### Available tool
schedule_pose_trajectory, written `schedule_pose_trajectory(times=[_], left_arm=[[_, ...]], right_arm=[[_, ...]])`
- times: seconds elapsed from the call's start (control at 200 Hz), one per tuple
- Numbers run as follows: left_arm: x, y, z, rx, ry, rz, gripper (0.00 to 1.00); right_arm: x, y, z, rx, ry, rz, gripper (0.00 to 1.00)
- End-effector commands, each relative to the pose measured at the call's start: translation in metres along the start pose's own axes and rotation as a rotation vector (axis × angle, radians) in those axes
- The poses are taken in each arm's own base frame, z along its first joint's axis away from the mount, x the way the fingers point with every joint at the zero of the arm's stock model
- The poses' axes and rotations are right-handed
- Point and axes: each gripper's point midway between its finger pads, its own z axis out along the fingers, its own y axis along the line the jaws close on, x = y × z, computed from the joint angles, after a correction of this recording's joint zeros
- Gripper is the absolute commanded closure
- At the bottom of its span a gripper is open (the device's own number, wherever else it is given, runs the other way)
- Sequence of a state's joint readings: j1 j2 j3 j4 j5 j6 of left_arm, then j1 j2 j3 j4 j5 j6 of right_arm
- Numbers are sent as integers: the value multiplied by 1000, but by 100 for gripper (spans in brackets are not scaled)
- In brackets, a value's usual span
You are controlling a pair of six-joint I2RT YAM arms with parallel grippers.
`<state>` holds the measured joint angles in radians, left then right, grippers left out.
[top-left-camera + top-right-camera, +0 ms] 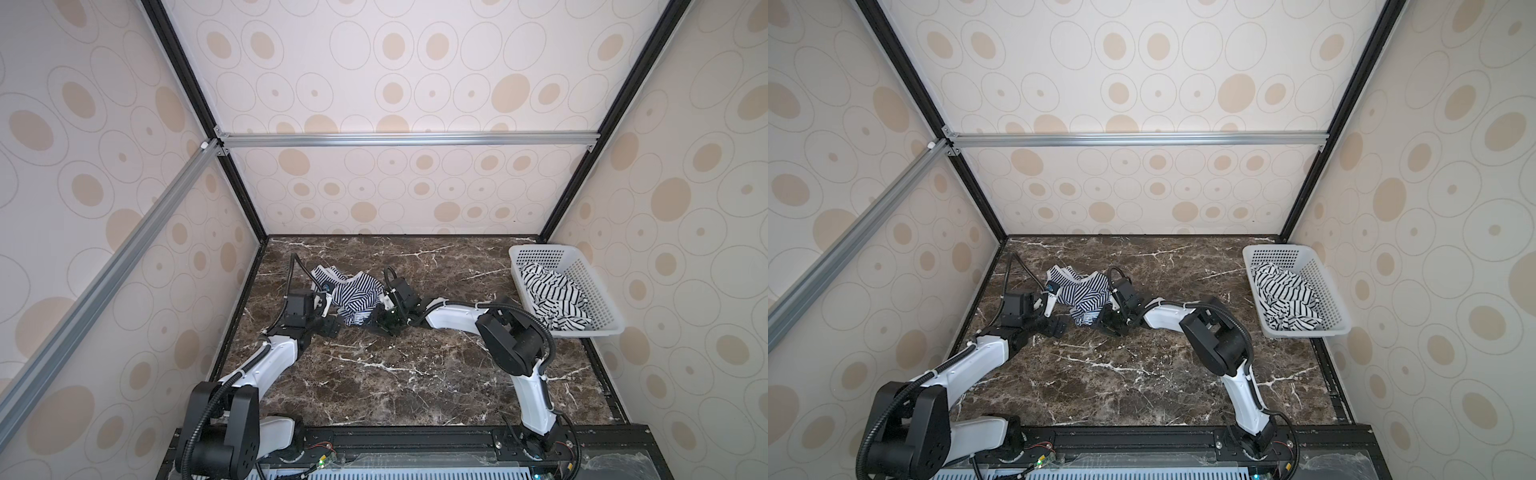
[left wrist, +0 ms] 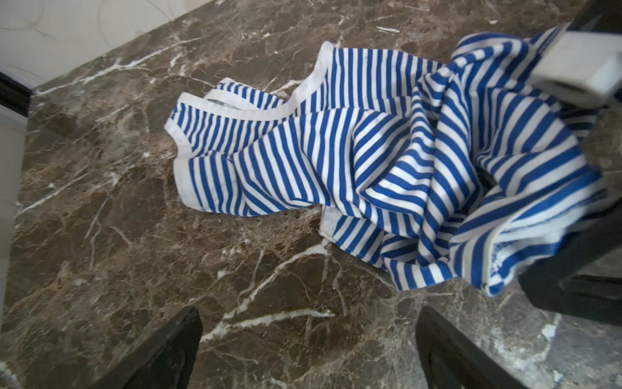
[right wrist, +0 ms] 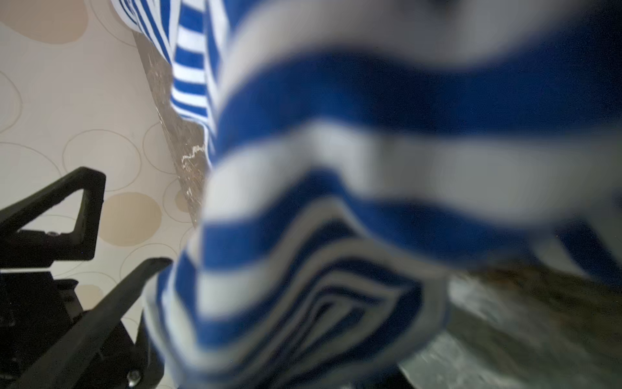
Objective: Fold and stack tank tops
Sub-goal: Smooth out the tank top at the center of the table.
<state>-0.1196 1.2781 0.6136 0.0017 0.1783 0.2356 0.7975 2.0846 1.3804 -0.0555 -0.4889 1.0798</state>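
Note:
The finely striped navy-and-white tank top (image 1: 353,297) (image 1: 1084,297) lies crumpled on the marble table between my two grippers. In the left wrist view this tank top (image 2: 336,161) spreads flat at its strap end and bunches up high at the right arm. My left gripper (image 1: 330,316) (image 2: 309,347) is open over bare marble beside the cloth. My right gripper (image 1: 380,320) is at the garment's other edge. Blurred striped cloth (image 3: 336,202) fills the right wrist view and hides its jaws. The wider-striped tank top (image 1: 552,297) (image 1: 1285,297) lies heaped in the basket.
A white perforated basket (image 1: 606,328) (image 1: 1304,332) stands at the table's right edge. Patterned walls close in the back and both sides. The arms' bases sit on a black rail (image 1: 415,440) along the front edge.

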Motion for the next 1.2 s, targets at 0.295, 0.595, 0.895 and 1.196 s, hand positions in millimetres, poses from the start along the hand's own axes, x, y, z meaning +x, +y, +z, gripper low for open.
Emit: schedule_pose_trajectory(times=[0.295,0.595,0.895,1.196], left_arm=[[-37,-61,6,224,-28,83,14],[-22,-70,15,242,37,88,23],[-18,-75,24,263,59,87,41],[-23,-74,28,260,49,94,50]], right_arm=[[-4,-21,-81,137,-120,-63,72],[-11,-46,-114,186,-183,-44,77],[-13,-57,-119,195,-195,-23,79],[-11,-67,-118,206,-198,-4,81]])
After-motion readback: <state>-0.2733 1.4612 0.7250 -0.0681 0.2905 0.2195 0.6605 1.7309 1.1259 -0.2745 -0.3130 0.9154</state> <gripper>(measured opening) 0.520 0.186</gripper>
